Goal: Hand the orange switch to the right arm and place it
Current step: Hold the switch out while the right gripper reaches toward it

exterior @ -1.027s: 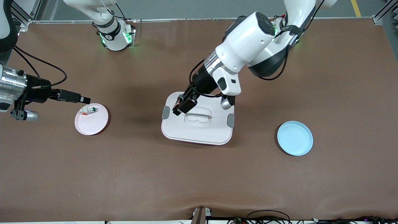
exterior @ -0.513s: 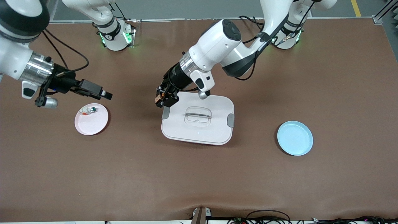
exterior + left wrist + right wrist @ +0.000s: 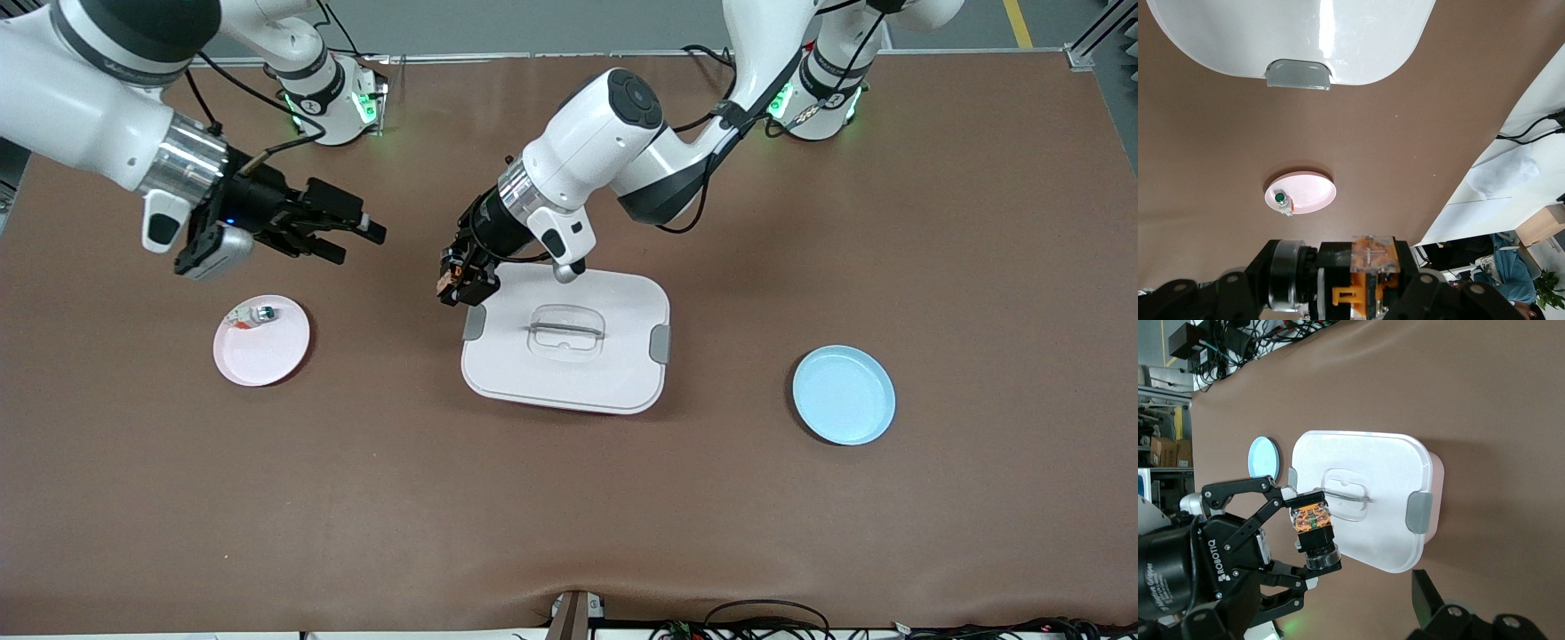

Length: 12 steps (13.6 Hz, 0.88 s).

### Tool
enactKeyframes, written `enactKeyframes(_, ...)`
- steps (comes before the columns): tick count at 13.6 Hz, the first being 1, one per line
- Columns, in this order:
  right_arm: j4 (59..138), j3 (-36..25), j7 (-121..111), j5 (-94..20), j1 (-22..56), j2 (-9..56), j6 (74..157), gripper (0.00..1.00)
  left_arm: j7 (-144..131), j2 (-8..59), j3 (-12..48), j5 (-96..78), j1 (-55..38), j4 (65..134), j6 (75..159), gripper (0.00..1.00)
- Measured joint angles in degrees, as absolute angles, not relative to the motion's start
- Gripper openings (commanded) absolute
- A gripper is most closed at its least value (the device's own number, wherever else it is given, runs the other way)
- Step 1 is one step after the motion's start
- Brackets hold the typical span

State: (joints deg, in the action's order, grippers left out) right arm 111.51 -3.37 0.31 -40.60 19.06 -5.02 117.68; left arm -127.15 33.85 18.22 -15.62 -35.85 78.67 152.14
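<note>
Orange switch (image 3: 451, 278) is sitting clamped in the left claw (image 3: 460, 286), hanging in the air over bare desk (image 3: 569, 498) just beside the corner of the white lidded box (image 3: 569, 378) that lies toward the right arm's end. In the right wrist view the switch (image 3: 1310, 515) is showing its orange band at the tip of the left claw (image 3: 1313, 530), with its black round end pointing toward one of the fingers, so its long axis is seemingly running across the left claw's own line.

Right claw (image 3: 351, 233) is hovering with its fingers spread apart and holding nothing, over the desk between the switch and the pink plate (image 3: 267, 356). Its open fingers are pointing toward the switch, with a stretch of air between the two claws.

Pink plate is carrying a small white-and-teal part (image 3: 252, 315); a blue plate (image 3: 845, 396) is lying empty toward the left arm's end.
</note>
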Motion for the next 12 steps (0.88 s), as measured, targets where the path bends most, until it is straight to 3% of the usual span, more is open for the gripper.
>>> enactKeyframes(12,110.1,-3.5,-15.5,-52.1,22.0,4.0,126.4,1.0,-127.2,33.8,18.1,-15.6,-35.9,78.3,152.1,0.4)
